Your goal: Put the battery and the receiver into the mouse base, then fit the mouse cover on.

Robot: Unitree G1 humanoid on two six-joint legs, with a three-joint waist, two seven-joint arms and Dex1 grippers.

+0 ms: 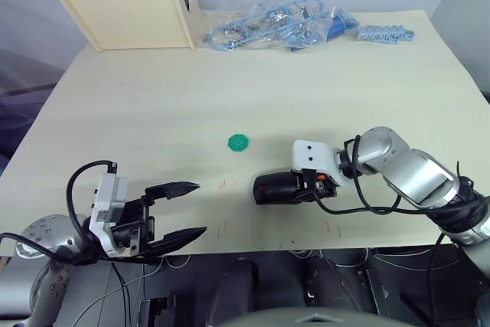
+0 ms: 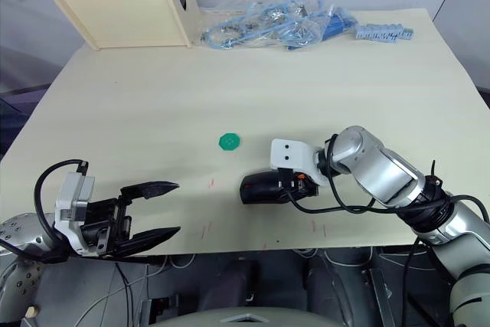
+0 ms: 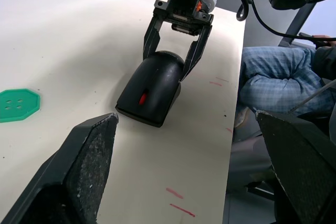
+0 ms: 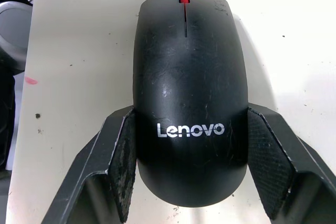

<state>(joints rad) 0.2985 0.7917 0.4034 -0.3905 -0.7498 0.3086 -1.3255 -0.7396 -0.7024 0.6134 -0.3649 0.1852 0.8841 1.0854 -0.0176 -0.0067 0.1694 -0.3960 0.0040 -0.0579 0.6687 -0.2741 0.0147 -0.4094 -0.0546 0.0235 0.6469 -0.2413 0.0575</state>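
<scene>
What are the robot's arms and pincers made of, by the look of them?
Each arm is silvery grey metal with loose black cables looping along it. A white boxy block sits at each wrist. The left gripper and right gripper each have two black wedge-shaped fingers with rough, grainy inner pads.

The right gripper point(image 1: 285, 188) reaches in from the right with its arm bent at the elbow, wrist tilted downward and fingers pointing toward the robot's left, one finger point(image 4: 122, 163) pressed against each side of the rear of the mouse cover point(image 4: 189, 93). The left gripper point(image 1: 182, 212) hangs over the table's near edge, well to the left of the mouse cover, its two fingers spread wide apart and pointing toward it with nothing between them.
</scene>
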